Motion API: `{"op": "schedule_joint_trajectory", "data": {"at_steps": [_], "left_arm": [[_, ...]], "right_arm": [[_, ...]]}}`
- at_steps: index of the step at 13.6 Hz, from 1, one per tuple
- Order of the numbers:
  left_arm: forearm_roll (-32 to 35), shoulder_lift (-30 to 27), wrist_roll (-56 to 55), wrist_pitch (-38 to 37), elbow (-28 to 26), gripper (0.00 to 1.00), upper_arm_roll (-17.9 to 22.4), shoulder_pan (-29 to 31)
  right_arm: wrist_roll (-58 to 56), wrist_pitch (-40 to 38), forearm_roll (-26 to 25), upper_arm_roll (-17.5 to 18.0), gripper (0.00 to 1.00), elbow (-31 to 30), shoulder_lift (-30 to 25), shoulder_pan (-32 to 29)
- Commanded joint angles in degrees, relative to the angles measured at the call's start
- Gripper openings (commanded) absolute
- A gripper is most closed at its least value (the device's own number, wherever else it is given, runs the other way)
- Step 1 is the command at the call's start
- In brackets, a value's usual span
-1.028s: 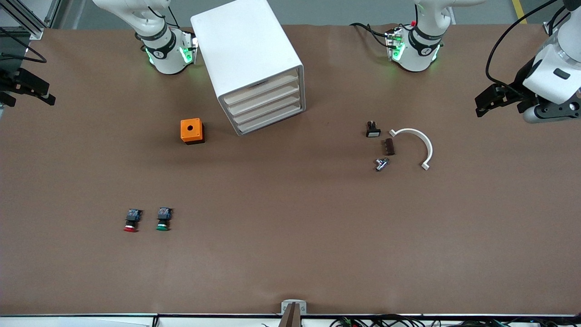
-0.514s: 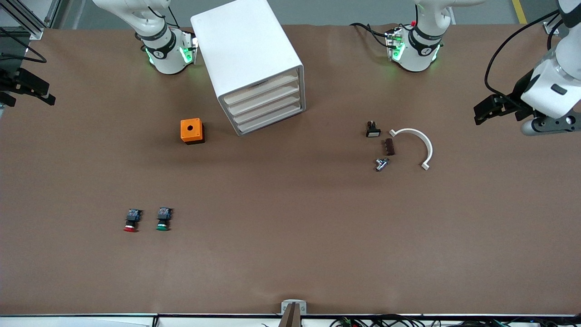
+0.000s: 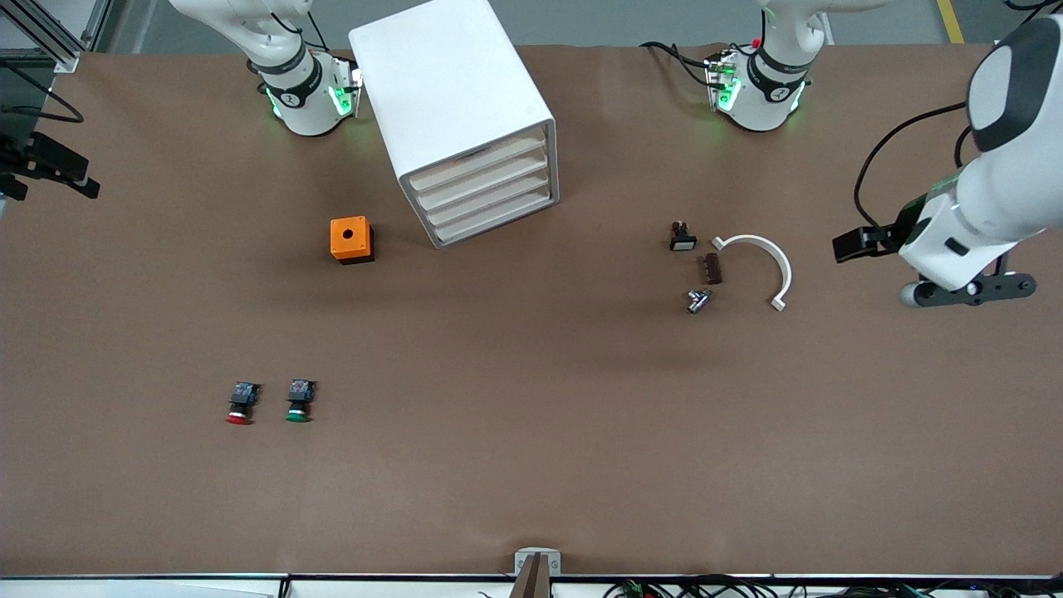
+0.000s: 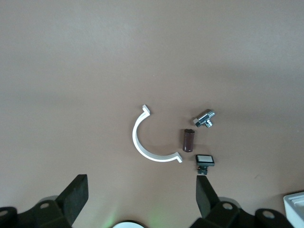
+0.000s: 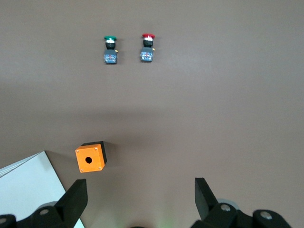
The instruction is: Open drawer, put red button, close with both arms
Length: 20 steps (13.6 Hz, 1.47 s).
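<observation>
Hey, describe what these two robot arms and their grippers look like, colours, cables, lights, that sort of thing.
Both arms are glossy white with black joint bands. The left arm carries a looping black cable, and its base glows with green lights and has a red dot. The right arm's base also shows green lights. The left gripper and right gripper each have two blocky matte black fingers on a black mount.
</observation>
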Motion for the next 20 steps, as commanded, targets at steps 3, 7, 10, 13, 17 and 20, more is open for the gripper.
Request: {"op": "schedule_joint_trajectory", "data": {"at_steps": [3, 7, 10, 13, 17, 20], "left_arm": [[-0.7, 8.1, -17.4, 0.7, 2.4, 1.0, -0.3, -6.8], [-0.7, 16.0, -33.7, 1.2, 4.7, 1.0, -0.4, -13.3], [-2.9, 21.9, -51.5, 1.4, 5.9, 1.0, -0.3, -19.5], [-3.3, 25.6, -64.5, 1.4, 6.5, 1.0, -0.3, -25.0], [-10.8, 28.6, -75.0, 1.4, 6.4, 0.99, -0.3, -28.8], [-22.4, 31.7, -79.6, 1.4, 6.4, 0.95, -0.3, -28.8]], "right_arm": [[-0.8, 0.3, -1.4, 0.3, 1.0, 8.3, 15.4, -2.6], [1.0, 6.4, -1.7, 0.3, 1.0, 6.3, 18.5, -2.5], [8.4, 18.7, -0.3, 0.6, 1.0, 0.6, 20.7, -0.5], [9.8, 29.7, 3.4, 0.6, 1.0, -1.3, 26.6, 0.1], [9.8, 41.4, 5.4, 0.6, 1.0, -1.3, 34.3, 0.7], [9.9, 49.2, 5.6, 0.7, 1.0, -1.2, 39.7, 0.8]]}}
